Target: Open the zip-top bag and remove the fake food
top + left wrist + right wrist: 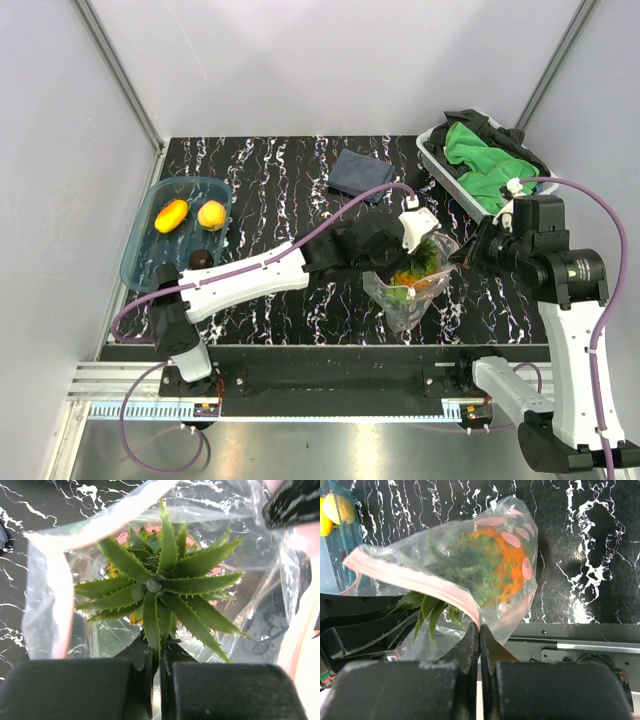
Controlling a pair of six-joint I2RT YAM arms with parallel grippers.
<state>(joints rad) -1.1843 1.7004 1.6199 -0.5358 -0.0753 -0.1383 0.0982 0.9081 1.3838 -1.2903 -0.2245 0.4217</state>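
The clear crinkly plastic zip-top bag (400, 300) with a pink zip strip (410, 577) sits right of the middle of the black marbled desk (260, 170), mouth agape, between the two hands. One spiky green plastic leafy piece (155, 585) pokes from its mouth, with orange showing beneath. The left hand (156, 652) is clamped on one leaf. The right hand (479, 630) pinches the bag's edge by the strip. At the left, one translucent blue tub (135, 250) holds two orange-yellow rounded pieces (171, 215) and one dark piece (200, 260).
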